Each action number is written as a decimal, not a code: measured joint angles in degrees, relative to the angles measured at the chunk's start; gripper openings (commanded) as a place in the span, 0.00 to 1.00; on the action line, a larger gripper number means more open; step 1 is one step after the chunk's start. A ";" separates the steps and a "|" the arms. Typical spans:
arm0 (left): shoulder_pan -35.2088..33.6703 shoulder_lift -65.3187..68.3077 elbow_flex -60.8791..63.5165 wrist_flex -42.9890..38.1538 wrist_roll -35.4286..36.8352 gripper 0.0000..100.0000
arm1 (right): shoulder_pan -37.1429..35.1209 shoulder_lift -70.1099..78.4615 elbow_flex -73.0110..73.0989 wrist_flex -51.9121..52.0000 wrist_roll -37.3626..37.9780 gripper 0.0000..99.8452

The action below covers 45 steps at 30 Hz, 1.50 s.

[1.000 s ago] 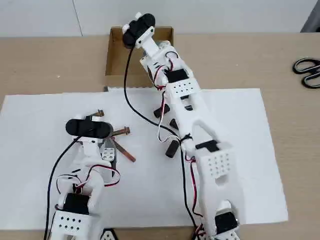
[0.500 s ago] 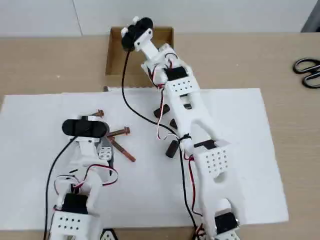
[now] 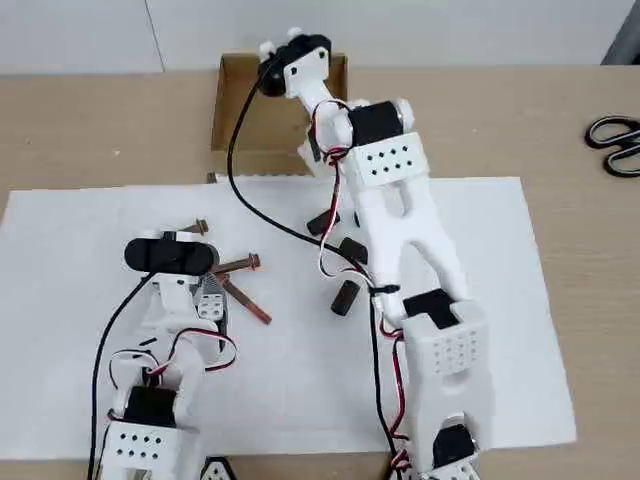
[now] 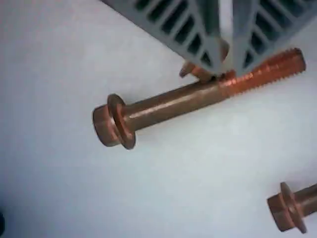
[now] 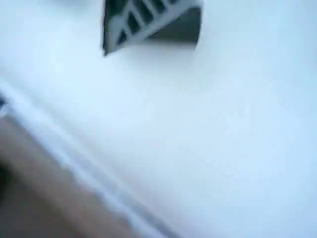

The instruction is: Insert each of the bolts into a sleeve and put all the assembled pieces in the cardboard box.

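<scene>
Picking up a bolt looks to be the step in hand, and the task seems barely begun. The left gripper (image 4: 220,74) sits low over the paper (image 3: 80,250), jaws drawn together but for a thin slit, tips down on a bolt (image 4: 168,106) where its smooth shank meets the thread. The bolt lies flat along the line on which the jaws close, so I cannot tell whether they have any bite on it.

Seen from above, two more bolts (image 3: 241,264) (image 3: 195,228) lie just beside it, one on either side. All three are bare. Three sleeves (image 3: 345,296) (image 3: 352,248) (image 3: 322,222) lie apart from the bolts at their 3 o'clock, near the middle of the paper and beside the right arm. The box (image 3: 240,120) stands off the paper at its 12 o'clock edge, and the part of its floor that shows is bare card.

The right gripper (image 5: 151,25) hangs over the paper's 12 o'clock edge, near the box. I cannot tell whether it is apart or together.

Next, I judge, the left gripper needs a firm hold across the shank rather than along it. That likely means a turn of the wrist, then a lift clear of the neighbouring bolts. The right arm would need to bring a sleeve, bore facing the thread, for the two to meet.
</scene>
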 measured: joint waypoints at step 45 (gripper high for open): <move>0.00 0.00 0.00 0.00 0.00 0.01 | -0.09 -14.51 32.79 8.88 13.36 0.16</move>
